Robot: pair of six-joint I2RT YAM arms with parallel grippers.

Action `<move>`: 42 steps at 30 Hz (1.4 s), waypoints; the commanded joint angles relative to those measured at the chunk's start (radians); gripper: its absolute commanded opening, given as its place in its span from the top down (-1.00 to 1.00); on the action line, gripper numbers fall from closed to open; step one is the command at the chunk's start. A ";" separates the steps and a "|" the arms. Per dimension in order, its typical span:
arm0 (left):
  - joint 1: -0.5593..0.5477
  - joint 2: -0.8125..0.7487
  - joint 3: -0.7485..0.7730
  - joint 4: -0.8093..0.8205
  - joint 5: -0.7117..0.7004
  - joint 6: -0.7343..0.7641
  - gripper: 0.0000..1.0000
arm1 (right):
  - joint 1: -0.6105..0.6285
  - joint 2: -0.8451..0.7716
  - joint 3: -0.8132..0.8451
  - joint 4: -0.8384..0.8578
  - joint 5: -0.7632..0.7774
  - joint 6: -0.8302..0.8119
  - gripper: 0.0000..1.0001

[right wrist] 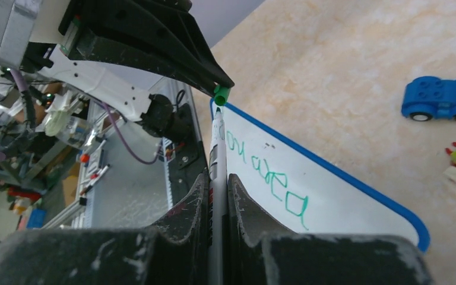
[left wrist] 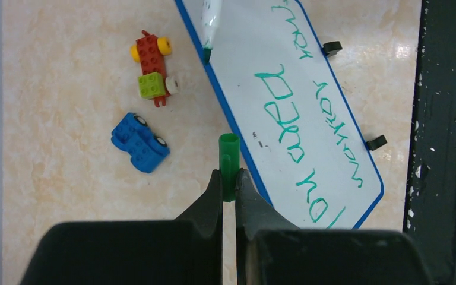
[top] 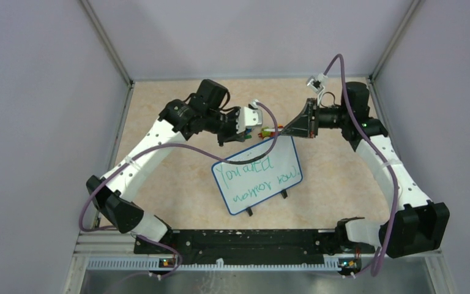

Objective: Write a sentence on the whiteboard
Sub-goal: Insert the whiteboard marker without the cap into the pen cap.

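A: Board (top: 257, 177) is lying mid-table between the arms, sentence (top: 251, 166) showing. Left claw (left wrist: 229, 176) is pinching the cap (left wrist: 228, 151).
B: Right claw (right wrist: 217, 179) is clamping the marker (right wrist: 216, 145), tip just short of that cap. Recapping, probably: it should be lining up axes and pushing gently.

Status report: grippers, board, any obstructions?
Left gripper shut on cap. Right gripper shut on marker. Sentence on whiteboard, two lines. Blue toy car beside it.

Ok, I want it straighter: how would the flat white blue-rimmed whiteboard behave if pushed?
The whiteboard looks thin and rigid, so it would probably slide in one piece on the smooth beige tabletop. Its small black feet might drag and make it pivot.
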 commanded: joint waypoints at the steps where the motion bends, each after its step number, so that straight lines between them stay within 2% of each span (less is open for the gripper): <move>1: -0.042 -0.059 -0.026 0.027 -0.030 0.041 1.00 | -0.006 -0.049 -0.022 -0.007 -0.094 -0.010 1.00; 9: -0.119 -0.045 -0.025 0.027 -0.048 0.056 1.00 | 0.031 -0.059 -0.043 -0.150 -0.055 -0.126 1.00; 42: -0.164 -0.025 -0.012 -0.001 -0.037 0.070 1.00 | 0.087 -0.052 -0.049 -0.157 0.006 -0.146 1.00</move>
